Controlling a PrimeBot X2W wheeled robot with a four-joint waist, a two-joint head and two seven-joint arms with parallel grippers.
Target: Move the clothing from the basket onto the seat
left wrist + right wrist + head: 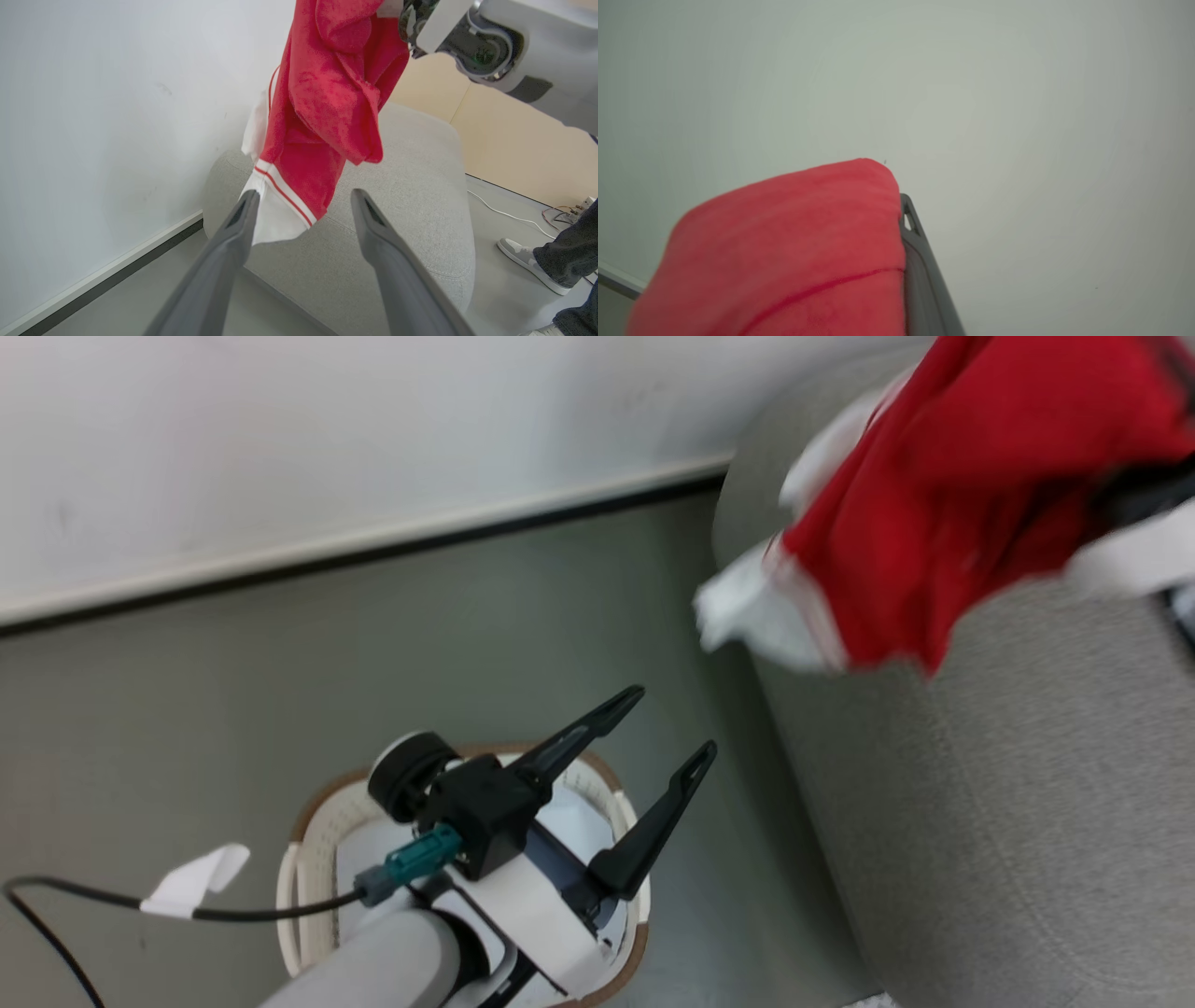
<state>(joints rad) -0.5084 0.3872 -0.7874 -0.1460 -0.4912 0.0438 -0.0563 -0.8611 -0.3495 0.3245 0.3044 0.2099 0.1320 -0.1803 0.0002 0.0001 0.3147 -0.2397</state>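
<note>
The red clothing with white trim hangs in the air over the grey seat at the upper right. In the left wrist view the clothing dangles from my right gripper above the seat, its white hem low by the seat's near corner. My right gripper is shut on the clothing, which covers one finger. My left gripper stands open with nothing in it, above the cream basket on the floor to the seat's left. From its own wrist, the left gripper points at the hanging hem.
A white wall with a dark baseboard runs behind the grey floor. A black cable with a white tag lies left of the basket. A pale pad lies inside the basket. A person's shoe and a white cord are beyond the seat.
</note>
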